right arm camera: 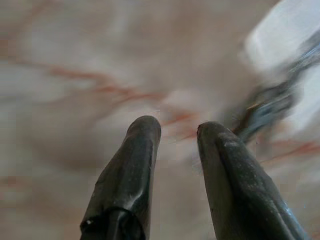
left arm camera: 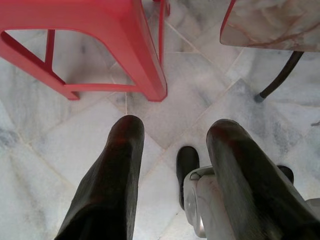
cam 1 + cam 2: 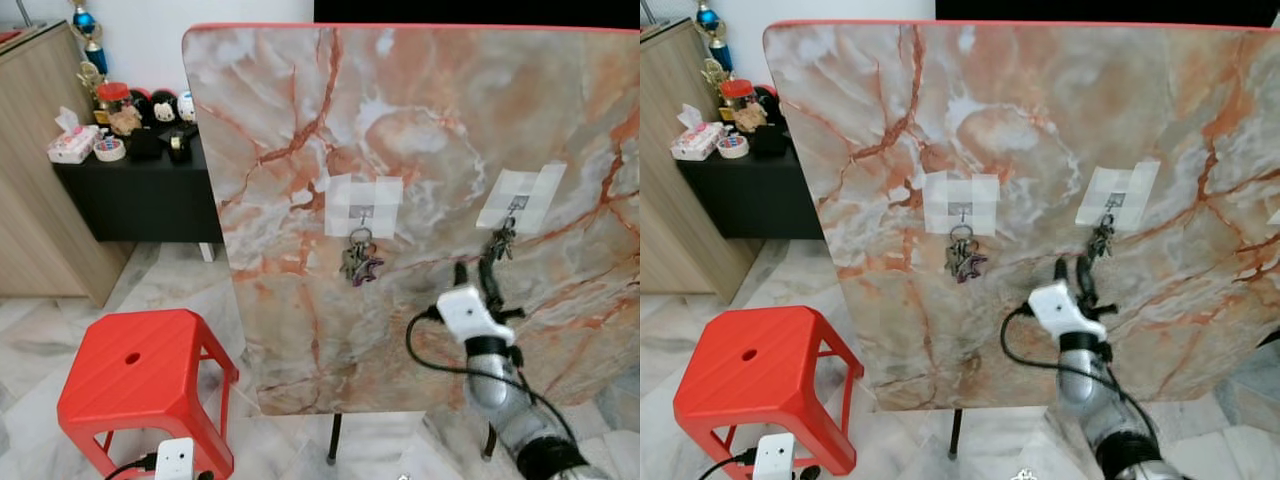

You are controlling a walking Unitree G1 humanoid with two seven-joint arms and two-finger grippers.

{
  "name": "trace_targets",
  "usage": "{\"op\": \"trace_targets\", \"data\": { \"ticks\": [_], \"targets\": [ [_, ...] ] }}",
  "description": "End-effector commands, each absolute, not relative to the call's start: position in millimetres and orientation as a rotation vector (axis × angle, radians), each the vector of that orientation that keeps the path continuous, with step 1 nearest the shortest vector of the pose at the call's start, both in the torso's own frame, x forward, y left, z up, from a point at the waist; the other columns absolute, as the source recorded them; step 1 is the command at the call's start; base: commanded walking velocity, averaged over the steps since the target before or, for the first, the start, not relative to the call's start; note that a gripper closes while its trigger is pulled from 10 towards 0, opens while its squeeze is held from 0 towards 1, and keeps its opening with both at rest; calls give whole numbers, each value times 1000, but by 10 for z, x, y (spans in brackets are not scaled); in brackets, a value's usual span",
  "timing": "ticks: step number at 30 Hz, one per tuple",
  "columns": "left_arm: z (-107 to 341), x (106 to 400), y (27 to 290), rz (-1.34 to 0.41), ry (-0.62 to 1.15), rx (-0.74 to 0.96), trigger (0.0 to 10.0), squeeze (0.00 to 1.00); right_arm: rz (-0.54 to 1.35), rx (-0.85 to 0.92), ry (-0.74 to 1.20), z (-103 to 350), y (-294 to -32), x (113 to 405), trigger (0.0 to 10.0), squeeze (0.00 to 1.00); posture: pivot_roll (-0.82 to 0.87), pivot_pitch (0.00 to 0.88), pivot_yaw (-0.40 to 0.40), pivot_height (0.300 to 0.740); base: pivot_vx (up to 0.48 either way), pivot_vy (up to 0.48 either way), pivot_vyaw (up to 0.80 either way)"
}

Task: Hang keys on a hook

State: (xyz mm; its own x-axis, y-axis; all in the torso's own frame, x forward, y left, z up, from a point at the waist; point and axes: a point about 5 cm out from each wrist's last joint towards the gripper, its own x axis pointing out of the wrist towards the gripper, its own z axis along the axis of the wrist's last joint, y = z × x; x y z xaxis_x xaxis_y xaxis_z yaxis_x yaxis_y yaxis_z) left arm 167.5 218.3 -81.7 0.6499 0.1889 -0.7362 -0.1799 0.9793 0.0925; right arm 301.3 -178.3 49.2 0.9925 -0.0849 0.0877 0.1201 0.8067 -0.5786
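Right hand (image 3: pixel 474 272), fingers spread and empty, sits just below hooked keys (image 3: pixel 500 243).

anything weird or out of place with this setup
The marble tabletop stands upright on its edge like a wall, with two hooks taped to it. Keys hang from both: one bunch at the left hook, another at the right hook just above the right gripper, whose fingers are empty and apart. Nothing looks spilled or broken.

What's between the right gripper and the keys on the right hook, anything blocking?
Nothing visible. The right gripper is raised against the marble board, fingers open, just below the keys hanging from the right hook. Between them, bare board. The other key bunch hangs off to the left.
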Motion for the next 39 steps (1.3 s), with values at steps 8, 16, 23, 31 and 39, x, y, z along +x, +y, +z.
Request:
{"op": "trace_targets", "data": {
  "ticks": [8, 16, 23, 31, 39],
  "targets": [
    [-832, 1635, 2211, 215, 854, 15, 10000, 0, -224, -249, 451, -198, -1969, 2603, 10000, 0, 8, 0, -34, 740, 0, 0, 0],
    [-819, 1661, 2223, 211, 851, 21, 10000, 0, -251, -48, 886, -764, -2022, 1919, 10000, 0, 1, 0, -20, 740, 0, 0, 0],
    [-809, 1677, 2243, 217, 849, 28, 10000, 0, -200, -17, 1040, -929, -1980, 1619, 10000, 0, 18, 0, -17, 740, 0, 0, 0],
    [-812, 1663, 2272, 224, 859, 36, 10000, 0, -172, 11, 988, -853, -2005, 1781, 10000, 0, 8, 0, -9, 740, 0, 0, 0],
    [-813, 1657, 2277, 229, 858, 35, 10000, 0, -167, 1, 984, -860, -1975, 1771, 10000, 0, 9, 0, -10, 740, 0, 0, 353]
  ]
}}
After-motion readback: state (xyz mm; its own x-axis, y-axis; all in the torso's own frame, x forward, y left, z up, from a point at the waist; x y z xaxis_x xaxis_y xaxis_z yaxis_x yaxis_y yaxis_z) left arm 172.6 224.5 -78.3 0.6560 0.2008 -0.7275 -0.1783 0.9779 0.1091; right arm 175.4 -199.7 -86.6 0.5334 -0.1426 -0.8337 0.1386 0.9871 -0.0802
